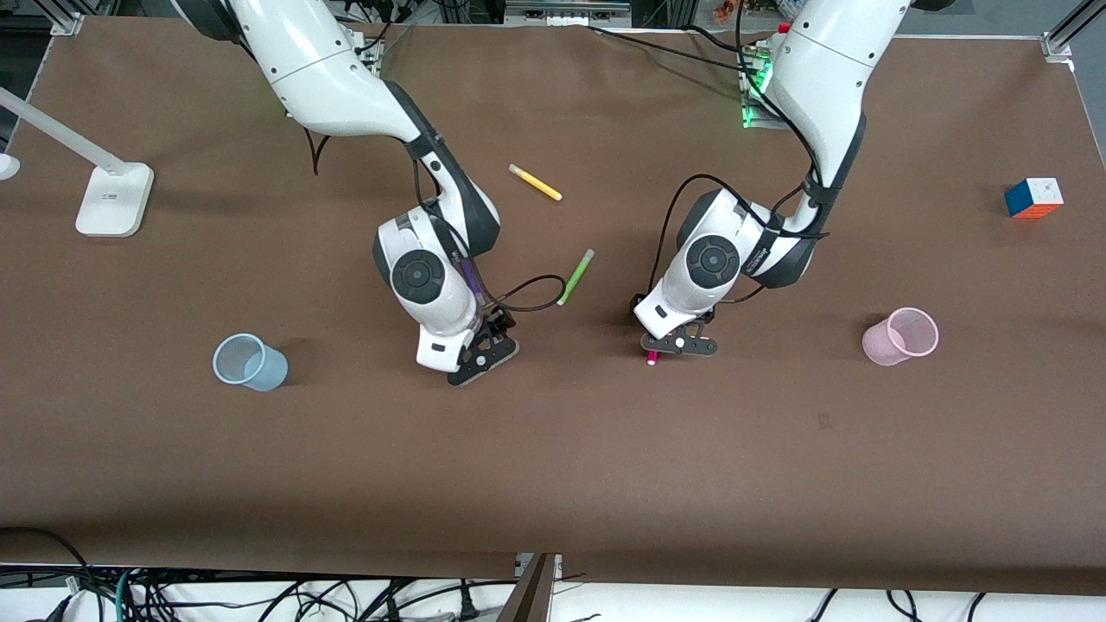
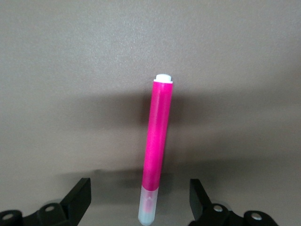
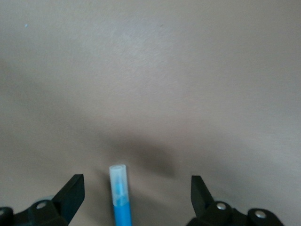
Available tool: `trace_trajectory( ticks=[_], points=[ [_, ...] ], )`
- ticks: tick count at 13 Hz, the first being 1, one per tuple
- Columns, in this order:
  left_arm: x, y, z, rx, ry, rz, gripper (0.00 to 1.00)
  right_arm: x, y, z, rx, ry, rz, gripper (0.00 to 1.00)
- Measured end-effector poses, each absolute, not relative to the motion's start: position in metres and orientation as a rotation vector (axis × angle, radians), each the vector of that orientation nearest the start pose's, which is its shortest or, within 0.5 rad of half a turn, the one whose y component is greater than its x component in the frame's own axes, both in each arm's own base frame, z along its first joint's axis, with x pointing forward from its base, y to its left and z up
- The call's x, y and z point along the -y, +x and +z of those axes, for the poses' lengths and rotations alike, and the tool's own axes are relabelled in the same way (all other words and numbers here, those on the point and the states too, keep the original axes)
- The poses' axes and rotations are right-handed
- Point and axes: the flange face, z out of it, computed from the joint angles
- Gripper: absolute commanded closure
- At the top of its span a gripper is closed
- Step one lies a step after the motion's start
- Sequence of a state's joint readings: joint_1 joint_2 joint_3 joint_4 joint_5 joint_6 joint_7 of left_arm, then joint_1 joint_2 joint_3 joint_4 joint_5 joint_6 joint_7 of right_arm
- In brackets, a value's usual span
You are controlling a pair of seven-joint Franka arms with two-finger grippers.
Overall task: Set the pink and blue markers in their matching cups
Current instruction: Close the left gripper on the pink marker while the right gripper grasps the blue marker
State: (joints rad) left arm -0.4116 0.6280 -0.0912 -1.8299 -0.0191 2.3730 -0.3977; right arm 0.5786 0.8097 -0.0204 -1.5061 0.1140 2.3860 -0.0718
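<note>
The pink marker (image 2: pixel 157 136) lies on the brown table, its pale cap between the open fingers of my left gripper (image 2: pixel 139 188). In the front view only its end (image 1: pixel 650 358) shows under the left gripper (image 1: pixel 678 345). The blue marker (image 3: pixel 122 207) lies with its cap between the open fingers of my right gripper (image 3: pixel 136 181). In the front view the right gripper (image 1: pixel 484 354) hides it. The pale blue cup (image 1: pixel 249 361) stands toward the right arm's end. The pale pink cup (image 1: pixel 901 336) stands toward the left arm's end. Both cups look empty.
A lime green pen (image 1: pixel 575 276) and a yellow pen (image 1: pixel 535 182) lie between the arms, farther from the front camera. A purple pen (image 1: pixel 470 278) shows by the right wrist. A colour cube (image 1: pixel 1033 198) and a white lamp base (image 1: pixel 114 199) sit near the table's ends.
</note>
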Motion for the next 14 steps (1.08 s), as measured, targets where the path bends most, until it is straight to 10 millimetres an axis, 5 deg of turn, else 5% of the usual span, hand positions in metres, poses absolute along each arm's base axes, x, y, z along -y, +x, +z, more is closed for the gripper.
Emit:
trace_trajectory(
  ticks=[2, 3, 6, 7, 10, 12, 14],
  points=[
    [0.304, 0.558, 0.179, -0.098, -3.155, 0.175, 0.53, -0.391, 0.604, 0.188, 0.857, -2.937, -0.078, 0.26],
    [0.303, 0.557, 0.178, -0.093, -3.154, 0.180, 0.60, -0.392, 0.604, 0.189, 0.858, -2.936, -0.081, 0.56],
    [0.304, 0.552, 0.174, -0.072, -3.148, 0.194, 0.76, -0.391, 0.606, 0.191, 0.856, -2.937, -0.088, 0.58],
    [0.306, 0.550, 0.173, -0.060, -3.146, 0.198, 0.97, -0.391, 0.606, 0.191, 0.856, -2.937, -0.088, 0.57],
    [0.309, 0.549, 0.175, -0.033, -3.147, 0.190, 1.00, -0.391, 0.606, 0.187, 0.856, -2.939, -0.080, 0.65],
    [0.300, 0.556, 0.186, -0.009, -3.148, 0.179, 1.00, -0.390, 0.606, 0.186, 0.856, -2.941, -0.078, 0.94],
    [0.277, 0.566, 0.213, -0.018, -3.129, 0.225, 1.00, -0.389, 0.606, 0.186, 0.855, -2.942, -0.079, 1.00]
  ],
)
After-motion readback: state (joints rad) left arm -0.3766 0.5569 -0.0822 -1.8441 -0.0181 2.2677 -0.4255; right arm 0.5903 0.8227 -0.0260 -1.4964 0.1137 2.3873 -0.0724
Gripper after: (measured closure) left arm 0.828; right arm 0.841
